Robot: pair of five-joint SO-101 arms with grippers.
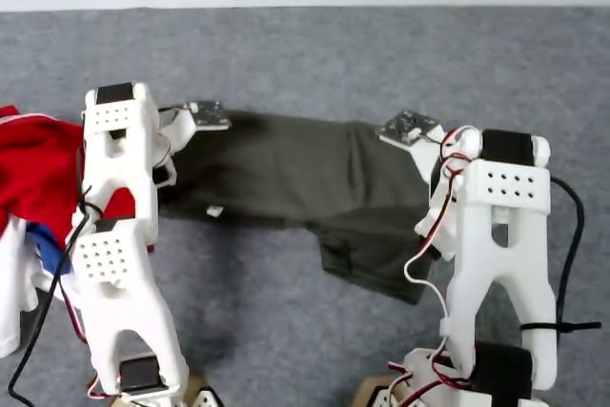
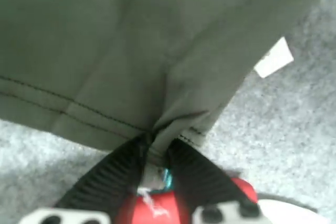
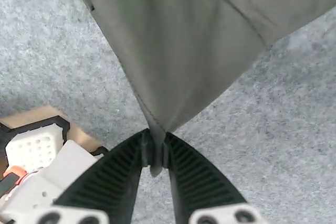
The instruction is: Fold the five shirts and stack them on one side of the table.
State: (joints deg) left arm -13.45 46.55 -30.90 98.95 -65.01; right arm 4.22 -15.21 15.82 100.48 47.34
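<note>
I'd say folding is barely getting going: the left gripper (image 2: 157, 141) and right gripper (image 3: 155, 137) are each pinching an edge of the olive shirt (image 1: 305, 183) stretched across mid-frame, while a rumpled heap (image 1: 33, 197) is waiting at the left edge.

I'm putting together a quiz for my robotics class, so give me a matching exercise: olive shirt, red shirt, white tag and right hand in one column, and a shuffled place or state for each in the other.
Things:
1. olive shirt
2. red shirt
3. white tag
4. right hand

Places or states:
A. in the pile beside the left arm
B. shut on a fold of olive cloth
C. held out between the two hands
D. on the shirt's edge near the left hand

Pairs: 1-C, 2-A, 3-D, 4-B.
</note>
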